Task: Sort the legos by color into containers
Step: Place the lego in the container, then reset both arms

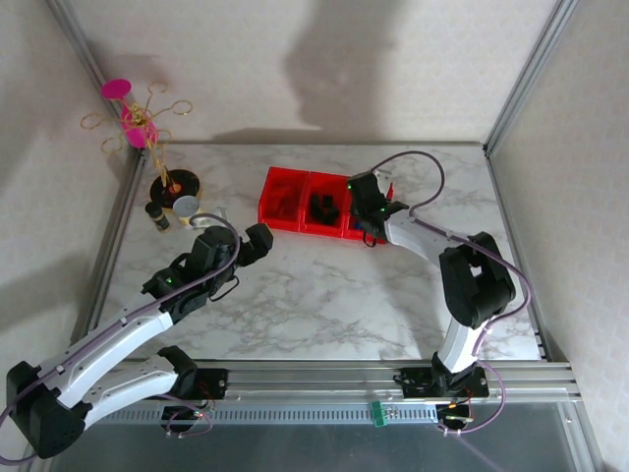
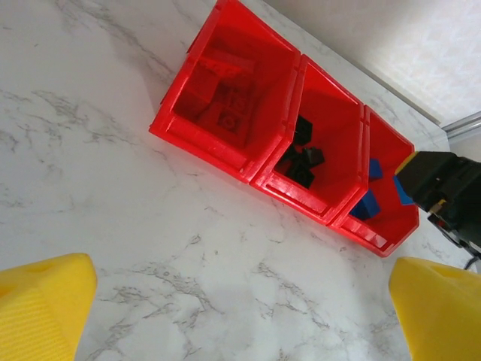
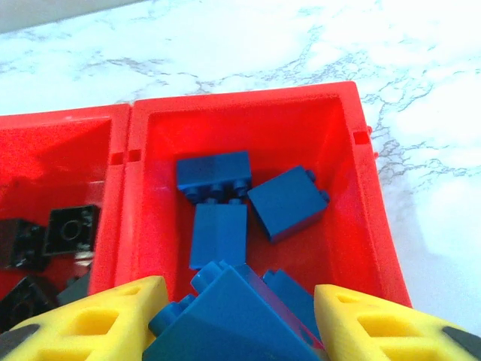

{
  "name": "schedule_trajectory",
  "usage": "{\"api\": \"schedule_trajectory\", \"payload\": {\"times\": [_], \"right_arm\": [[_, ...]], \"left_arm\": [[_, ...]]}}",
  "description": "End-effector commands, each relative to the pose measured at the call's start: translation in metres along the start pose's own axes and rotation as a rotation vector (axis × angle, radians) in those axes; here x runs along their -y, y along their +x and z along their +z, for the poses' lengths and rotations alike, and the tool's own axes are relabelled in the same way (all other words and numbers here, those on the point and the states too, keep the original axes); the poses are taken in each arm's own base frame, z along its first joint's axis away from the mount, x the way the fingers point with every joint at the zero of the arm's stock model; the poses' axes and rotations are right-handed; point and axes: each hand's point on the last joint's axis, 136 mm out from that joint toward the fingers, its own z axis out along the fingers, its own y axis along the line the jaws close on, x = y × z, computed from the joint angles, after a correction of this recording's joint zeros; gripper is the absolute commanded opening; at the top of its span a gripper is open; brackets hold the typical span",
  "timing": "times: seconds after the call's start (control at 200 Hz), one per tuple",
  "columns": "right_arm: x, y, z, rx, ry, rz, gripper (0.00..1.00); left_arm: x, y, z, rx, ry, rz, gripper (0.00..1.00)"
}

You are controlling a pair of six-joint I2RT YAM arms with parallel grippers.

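Over the table's containers, the right end effector is letting go of a blue lego; low release is advised.

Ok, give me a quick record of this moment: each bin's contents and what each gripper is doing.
left bin: red bricks
middle bin: black bricks
right bin: blue bricks
left gripper: open, above bare table
right gripper: over right bin, letting go of one blue brick
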Motion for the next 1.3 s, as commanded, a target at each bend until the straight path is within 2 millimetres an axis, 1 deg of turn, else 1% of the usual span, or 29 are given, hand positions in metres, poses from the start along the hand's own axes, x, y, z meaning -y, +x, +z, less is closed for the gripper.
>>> {"api": "schedule_trajectory", "payload": {"times": [0.0, 0.075, 0.14, 0.255, 0.325, 0.411, 0.506, 0.596, 0.651, 0.696, 0.826, 0.911, 1.001, 1.031, 1.086, 1.101, 1.171, 1.206, 1.247, 1.262, 1.297], "right_arm": [[-0.01, -0.011, 0.014, 0.011, -0.019, -0.018, 0.51], [-0.013, -0.013, 0.02, 0.008, -0.017, -0.027, 0.55], [-0.015, -0.015, 0.021, 0.003, -0.025, -0.025, 0.61], [-0.019, -0.027, 0.01, 0.032, -0.056, -0.021, 0.69], [-0.013, -0.034, 0.002, 0.053, -0.043, -0.013, 0.75], [-0.004, -0.042, -0.01, 0.075, -0.026, -0.01, 0.79], [0.018, -0.051, -0.029, 0.122, 0.014, 0.009, 0.88], [0.052, -0.055, -0.043, 0.165, 0.075, 0.049, 0.98], [0.075, -0.056, -0.049, 0.189, 0.124, 0.069, 0.99], [0.098, -0.055, -0.053, 0.218, 0.189, 0.075, 0.99], [0.163, -0.043, -0.061, 0.276, 0.348, 0.103, 0.99], [0.196, -0.036, -0.061, 0.313, 0.399, 0.121, 0.99], [0.228, -0.023, -0.058, 0.338, 0.47, 0.136, 0.99], [0.235, -0.018, -0.056, 0.349, 0.477, 0.141, 0.99], [0.244, -0.011, -0.05, 0.363, 0.458, 0.142, 0.99], [0.245, -0.009, -0.048, 0.366, 0.449, 0.14, 0.99], [0.248, -0.002, -0.037, 0.382, 0.392, 0.136, 0.99], [0.245, 0.001, -0.031, 0.387, 0.354, 0.127, 0.99], [0.242, 0.005, -0.025, 0.389, 0.316, 0.109, 0.99], [0.24, -0.001, -0.025, 0.412, 0.3, 0.109, 0.99], [0.235, -0.002, -0.022, 0.401, 0.271, 0.1, 0.99]], "left_arm": [[0.009, -0.01, 0.001, 0.024, 0.027, -0.001, 1.0], [0.009, -0.011, 0.002, 0.025, 0.026, 0.001, 1.0], [0.009, -0.012, 0.001, 0.028, 0.022, -0.001, 1.0], [0.007, -0.014, 0.001, 0.042, 0.02, 0.0, 1.0], [0.004, -0.015, 0.003, 0.047, 0.007, 0.004, 1.0], [0.0, -0.02, 0.004, 0.078, -0.015, 0.012, 1.0], [-0.008, -0.032, 0.006, 0.144, -0.065, 0.032, 1.0], [-0.025, -0.048, 0.01, 0.229, -0.166, 0.051, 0.99], [-0.037, -0.057, 0.013, 0.275, -0.23, 0.071, 0.99], [-0.048, -0.064, 0.015, 0.313, -0.289, 0.078, 1.0], [-0.079, -0.08, 0.022, 0.419, -0.427, 0.109, 1.0], [-0.1, -0.084, 0.028, 0.463, -0.492, 0.134, 0.99], [-0.128, -0.092, 0.027, 0.534, -0.578, 0.15, 1.0], [-0.137, -0.095, 0.028, 0.551, -0.593, 0.152, 1.0], [-0.155, -0.096, 0.031, 0.557, -0.617, 0.158, 1.0], [-0.158, -0.101, 0.031, 0.575, -0.618, 0.145, 1.0], [-0.174, -0.1, 0.035, 0.586, -0.619, 0.15, 1.0], [-0.178, -0.103, 0.037, 0.584, -0.613, 0.143, 1.0], [-0.178, -0.106, 0.039, 0.589, -0.597, 0.16, 1.0], [-0.177, -0.106, 0.039, 0.592, -0.591, 0.168, 1.0], [-0.175, -0.107, 0.038, 0.61, -0.572, 0.194, 1.0]]}}
